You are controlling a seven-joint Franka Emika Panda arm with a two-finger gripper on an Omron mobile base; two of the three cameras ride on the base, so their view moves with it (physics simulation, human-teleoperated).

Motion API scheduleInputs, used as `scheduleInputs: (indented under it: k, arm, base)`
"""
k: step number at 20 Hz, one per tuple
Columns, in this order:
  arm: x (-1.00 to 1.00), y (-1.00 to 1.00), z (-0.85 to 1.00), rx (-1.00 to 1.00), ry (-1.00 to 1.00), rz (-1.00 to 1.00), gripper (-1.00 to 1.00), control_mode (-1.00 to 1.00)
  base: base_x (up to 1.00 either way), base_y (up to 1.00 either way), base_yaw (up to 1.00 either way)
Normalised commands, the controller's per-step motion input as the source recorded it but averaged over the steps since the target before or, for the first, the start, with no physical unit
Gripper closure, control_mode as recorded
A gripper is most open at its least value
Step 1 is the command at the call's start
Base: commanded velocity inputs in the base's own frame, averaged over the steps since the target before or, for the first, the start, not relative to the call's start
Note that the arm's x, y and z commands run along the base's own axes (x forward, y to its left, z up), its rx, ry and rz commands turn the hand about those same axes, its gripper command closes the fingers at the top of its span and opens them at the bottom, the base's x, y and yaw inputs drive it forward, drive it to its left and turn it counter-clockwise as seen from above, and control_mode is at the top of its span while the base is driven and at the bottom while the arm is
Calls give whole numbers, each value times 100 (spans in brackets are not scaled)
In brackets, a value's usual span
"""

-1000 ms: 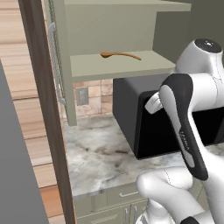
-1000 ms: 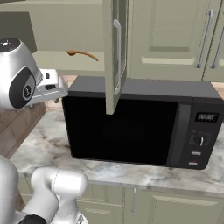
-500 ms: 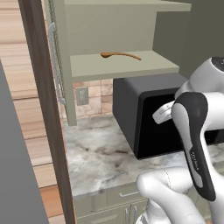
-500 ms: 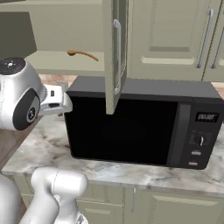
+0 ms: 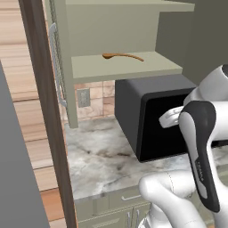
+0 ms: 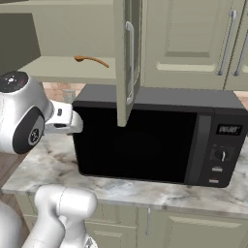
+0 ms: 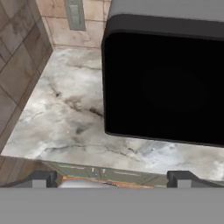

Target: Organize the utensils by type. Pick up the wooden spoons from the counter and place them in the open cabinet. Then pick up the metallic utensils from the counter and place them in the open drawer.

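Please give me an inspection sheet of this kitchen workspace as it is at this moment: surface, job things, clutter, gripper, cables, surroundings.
Surface: grey-white marbled counter, bare in front of and beside the microwave.
Job things: one wooden spoon lies on the lower shelf of the open cabinet; other utensils and drawer: nothing seen.
Clutter: black microwave stands on the counter.
Gripper: gripper open, empty, looking down at the counter edge.
Cables: nothing seen.
Surroundings: wall outlet on the tiled wall; cabinet door stands open above the microwave.

Glossy white rounded arm (image 5: pixel 178 196) with dark grey joint panels, small pale lettering
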Motion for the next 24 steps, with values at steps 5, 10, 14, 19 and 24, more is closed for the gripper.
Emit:
scheduleInputs:
  k: [5, 10, 14, 19, 24]
  arm:
    - [-11, -1, -6, 0, 0, -6, -100, -100]
    - [-21, -3, -4, 0, 0, -3, -100, -100]
    - [-16, -7, 0, 0, 0, -3, -100, -100]
    - [0, 0, 0, 0, 0, 0, -100, 100]
    - [0, 0, 0, 0, 0, 0, -100, 100]
  base:
    - [0, 0, 0]
    - [0, 0, 0]
    - [0, 0, 0]
    - [0, 0, 0]
    - [-59, -3, -2]
